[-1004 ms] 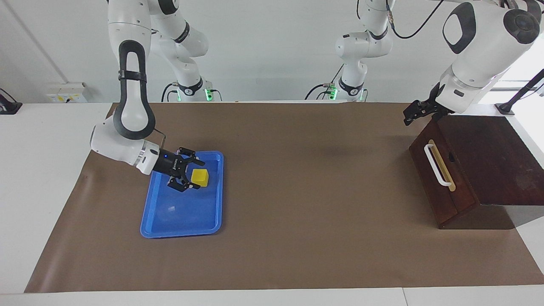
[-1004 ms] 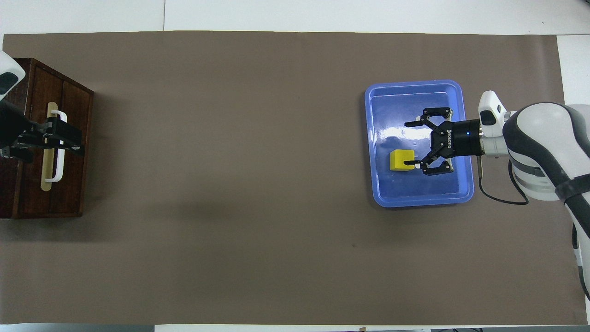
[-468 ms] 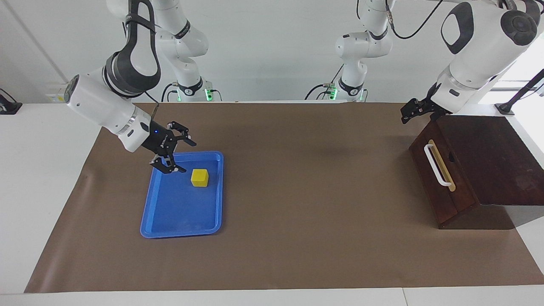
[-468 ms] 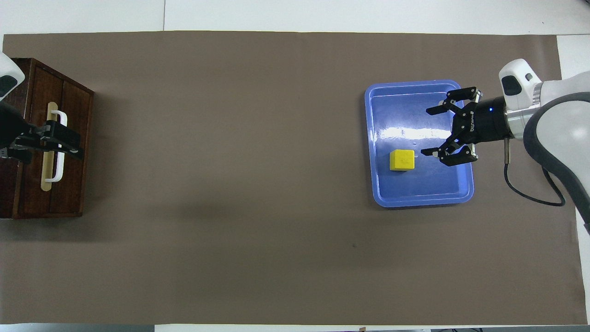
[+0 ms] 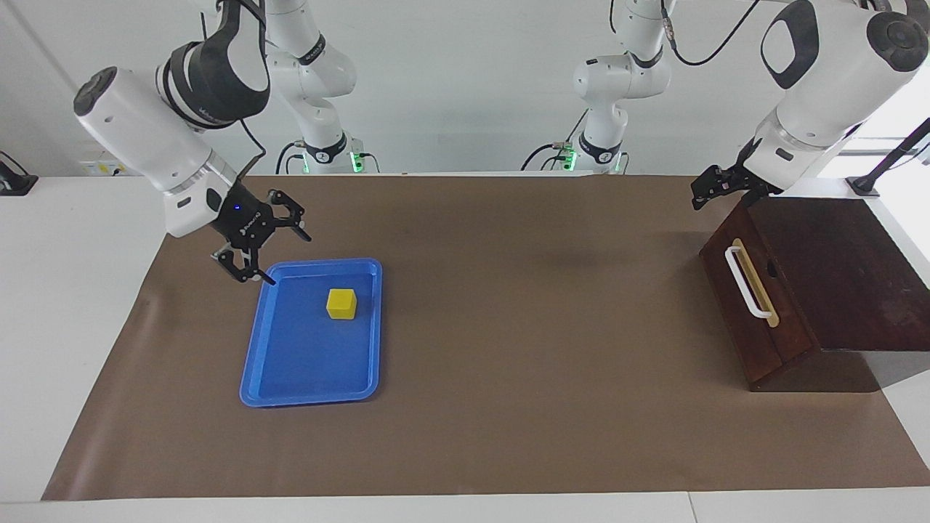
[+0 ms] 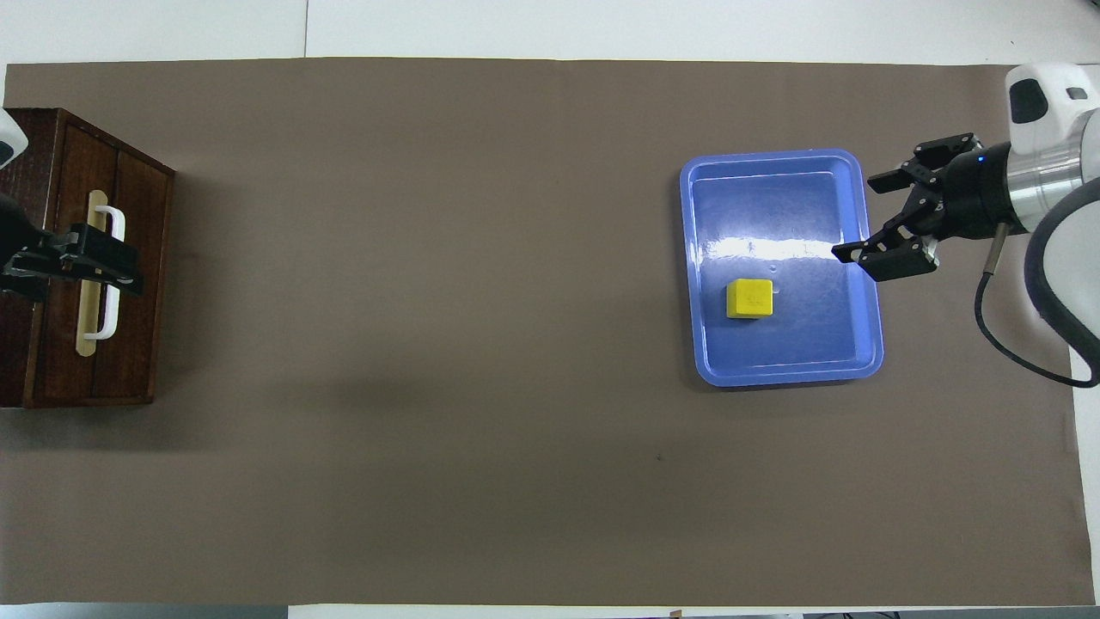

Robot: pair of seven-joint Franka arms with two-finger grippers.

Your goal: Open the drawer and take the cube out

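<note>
Risks: right hand (image 5: 265, 243), fingers spread and gripping nothing, hanging over blue tray (image 5: 253, 349) rim; any dip clipping rim, jolting cube (image 5: 341, 303) lying in tray; left hand (image 5: 716, 187), open and empty, hovering over box corner above shut drawer (image 5: 752, 305); low pass snagging white handle (image 5: 747, 282).
Surface: brown mat (image 5: 508, 363) covering it; pale wall, cables hanging.

A flat blue tray (image 5: 290, 378) lay on the brown table cover (image 5: 508, 407), just below and beside the raised right gripper (image 5: 270, 245).
</note>
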